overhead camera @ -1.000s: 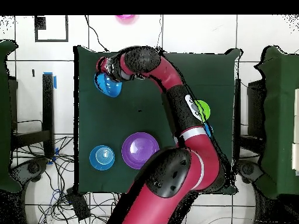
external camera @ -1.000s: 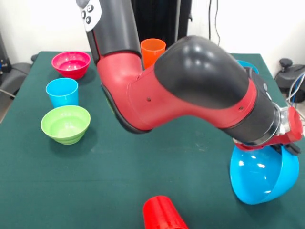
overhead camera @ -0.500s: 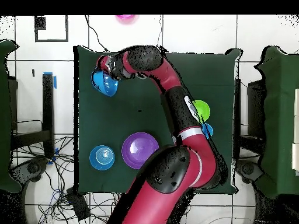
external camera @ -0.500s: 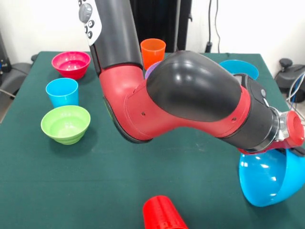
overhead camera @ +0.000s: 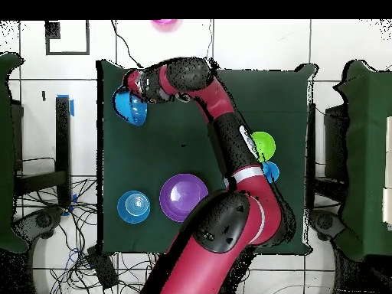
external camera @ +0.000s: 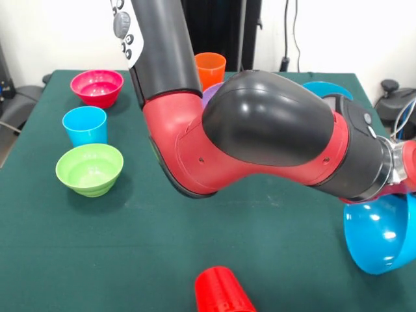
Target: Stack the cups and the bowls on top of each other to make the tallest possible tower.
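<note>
Setting: robotics lab, test cell. Evidence: industrial red and black robot arm [external camera: 260,136] mounted at green-covered surface [external camera: 130,247] standing between two other green-covered tables. White tiled floor [overhead camera: 253,46] around it, taped black square outline [overhead camera: 67,37] on floor near one corner. Loose cables [overhead camera: 57,222] trailing on floor beside surface. Plain white wall [external camera: 58,32] behind, cables [external camera: 292,29] hanging down it. Coloured plastic cups and bowls [external camera: 90,169] laid out as test objects.

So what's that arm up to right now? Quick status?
Gripper hidden behind wrist. Blue bowl tipped at table's corner. Red cup lies toppled.
</note>
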`<act>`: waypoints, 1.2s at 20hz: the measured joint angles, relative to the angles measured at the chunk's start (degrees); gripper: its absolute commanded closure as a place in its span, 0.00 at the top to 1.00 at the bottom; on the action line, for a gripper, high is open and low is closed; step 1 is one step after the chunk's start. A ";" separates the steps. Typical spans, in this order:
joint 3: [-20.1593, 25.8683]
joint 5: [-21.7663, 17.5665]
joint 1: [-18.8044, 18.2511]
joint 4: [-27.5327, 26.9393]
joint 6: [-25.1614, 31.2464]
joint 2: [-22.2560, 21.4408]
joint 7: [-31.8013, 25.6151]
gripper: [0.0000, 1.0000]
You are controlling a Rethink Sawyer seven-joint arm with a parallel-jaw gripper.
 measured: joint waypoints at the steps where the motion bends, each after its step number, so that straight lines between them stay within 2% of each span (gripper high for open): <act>1: 0.04 0.07 -0.01 -0.04 0.39 0.01 0.00 0.00; 10: 0.23 0.25 -0.04 -1.77 4.04 0.57 0.00 0.00; 24: 0.29 0.05 -0.18 -10.34 15.79 3.78 0.00 0.00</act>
